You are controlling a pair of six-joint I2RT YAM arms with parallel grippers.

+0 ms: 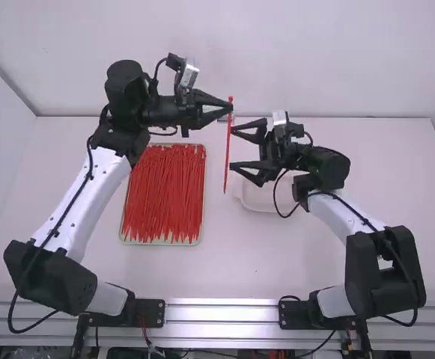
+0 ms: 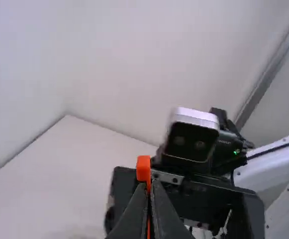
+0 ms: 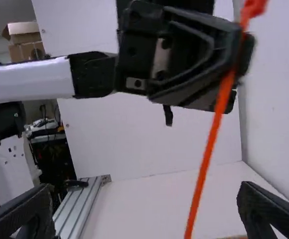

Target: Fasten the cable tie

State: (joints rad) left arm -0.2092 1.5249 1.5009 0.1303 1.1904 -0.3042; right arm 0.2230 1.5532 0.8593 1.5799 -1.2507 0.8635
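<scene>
Cable tie (image 1: 227,146) hung vertically above the table, just beside the tray (image 1: 161,243) of red ties (image 1: 165,191). Its head was pinched in the left gripper (image 1: 228,111), and the right gripper (image 1: 236,149) stood spread beside the strap.

Left wrist view: the fingers (image 2: 134,214) were pressed together below the tie's head.

Right wrist view: the fingers (image 3: 268,213) were wide apart, with the strap between them touching neither.

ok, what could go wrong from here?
Left gripper pinches the cable tie just below its head, so the long tail hangs free; it could swing away as the open right gripper closes. The head sits tight against the left gripper's tips, leaving little room to thread the tail. If dropped, it may land among the spare ties.
</scene>
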